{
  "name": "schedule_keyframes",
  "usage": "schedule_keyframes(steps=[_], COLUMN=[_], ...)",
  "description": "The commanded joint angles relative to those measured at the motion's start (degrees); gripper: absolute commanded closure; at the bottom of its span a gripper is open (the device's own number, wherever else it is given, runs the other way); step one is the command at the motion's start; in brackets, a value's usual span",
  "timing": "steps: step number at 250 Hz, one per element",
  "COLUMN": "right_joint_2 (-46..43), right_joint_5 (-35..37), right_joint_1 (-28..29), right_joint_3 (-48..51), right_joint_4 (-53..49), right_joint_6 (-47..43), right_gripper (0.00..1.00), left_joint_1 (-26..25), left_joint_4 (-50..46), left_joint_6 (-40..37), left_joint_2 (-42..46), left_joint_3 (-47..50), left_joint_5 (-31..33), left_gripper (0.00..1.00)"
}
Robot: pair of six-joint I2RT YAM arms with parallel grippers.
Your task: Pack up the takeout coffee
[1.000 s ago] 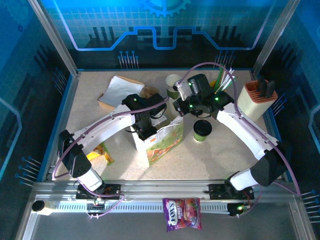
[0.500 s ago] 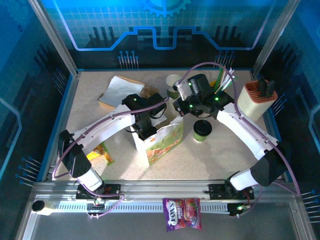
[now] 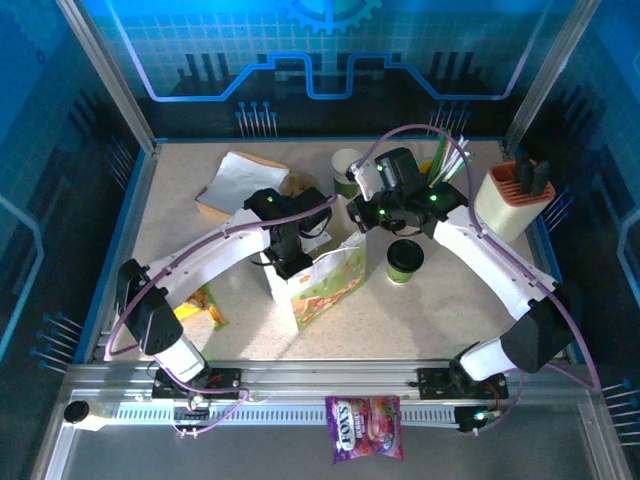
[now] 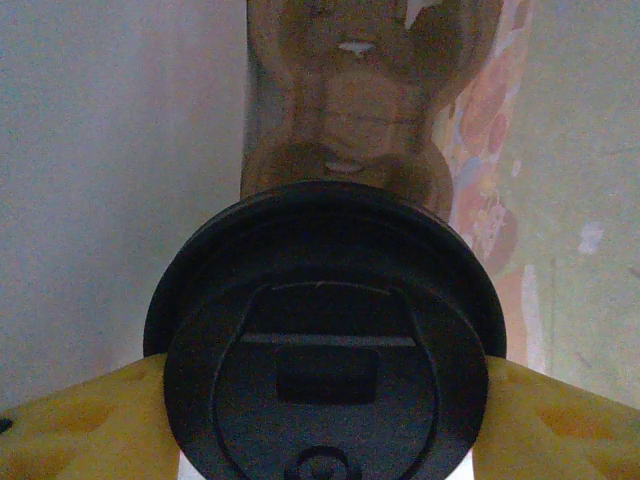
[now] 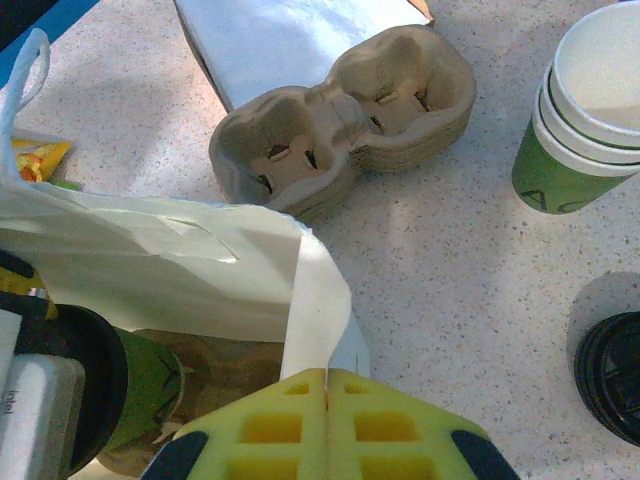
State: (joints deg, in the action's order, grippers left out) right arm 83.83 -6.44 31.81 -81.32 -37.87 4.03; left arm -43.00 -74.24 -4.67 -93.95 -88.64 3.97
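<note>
One takeout coffee (image 4: 325, 350), seen from above as a round black lid, sits between my left gripper's (image 4: 325, 410) yellow fingers (image 4: 80, 425), which are shut on it. It hangs inside the flower-printed paper bag (image 3: 330, 285), over a brown cup carrier (image 4: 345, 110) on the bag's floor. The right wrist view shows this cup's green side (image 5: 140, 390) within the bag. My right gripper (image 5: 328, 385) is shut on the bag's white rim (image 5: 325, 290), holding the mouth apart. The second takeout coffee (image 3: 404, 260) stands on the table right of the bag, a stack of loose black lids at that view's edge.
A stack of brown cup carriers (image 5: 340, 120) and a flat white bag (image 3: 240, 180) lie behind the bag. Stacked empty cups (image 5: 590, 110) stand at back centre, straws (image 3: 448, 158) and an orange-topped holder (image 3: 515, 195) at back right. A candy pack (image 3: 365, 428) lies on the front rail.
</note>
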Motion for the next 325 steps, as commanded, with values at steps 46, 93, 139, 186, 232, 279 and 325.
schedule_keyframes(steps=[46,93,139,186,232,279,325], right_joint_2=[1.0,1.1,1.3,1.3,1.5,1.8,1.9], right_joint_5=[-0.9,-1.0,-1.1,-1.2,-1.1,-1.3,-1.2], right_joint_1=[0.0,0.1,0.1,0.1,0.1,0.1,0.1], right_joint_3=[1.1,1.1,1.0,0.9,0.8,0.7,0.6], right_joint_4=[-0.1,-0.1,0.0,0.0,0.0,-0.1,-0.1], right_joint_6=[0.2,0.2,0.3,0.2,0.3,0.3,0.2], right_gripper=[0.94,0.94,0.94,0.94,0.94,0.94,0.94], left_joint_1=[0.4,0.5,0.6,0.7,0.8,1.0,1.1], left_joint_4=[0.7,0.9,1.2,1.1,0.9,0.8,0.9], left_joint_6=[-1.0,-1.2,-1.2,-1.3,-1.5,-1.6,-1.6], left_joint_2=[-1.5,-2.2,-2.9,-2.8,-2.9,-2.9,-2.9], left_joint_3=[1.1,1.3,1.6,1.2,1.2,0.9,0.9], left_joint_5=[-1.7,-1.9,-2.2,-2.1,-2.0,-2.0,-2.0], left_gripper=[0.44,0.43,0.44,0.44,0.44,0.44,0.44])
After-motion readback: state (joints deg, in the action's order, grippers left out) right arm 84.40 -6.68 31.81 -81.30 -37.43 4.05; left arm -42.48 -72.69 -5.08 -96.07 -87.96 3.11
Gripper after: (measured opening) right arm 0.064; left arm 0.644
